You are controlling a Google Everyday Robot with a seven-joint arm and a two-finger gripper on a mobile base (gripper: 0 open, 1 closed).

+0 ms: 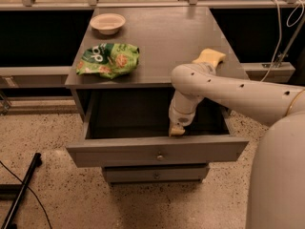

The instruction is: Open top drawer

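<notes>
The gripper hung down inside the top drawer, its pale yellowish tip just behind the front panel and a little right of centre. Whether it was open or closed could not be told from this angle, nor whether the tip touched the panel's inner face; it held nothing that could be seen. The white arm reached in from the right and bent downward over the drawer's right half.

The top drawer stood pulled well out from the grey cabinet, its dark, deep box exposed. Its small round knob sat at the centre of the front, below the gripper and slightly left of it. A narrower drawer beneath it was pushed in.

On the grey surface above lay a green snack bag near the front left edge, a pale bowl behind it towards the back, and a yellow sponge at the right, partly hidden behind the arm.

The floor was speckled stone. A black bar and a thin cable lay at the lower left, and white cords hung at the upper right.
</notes>
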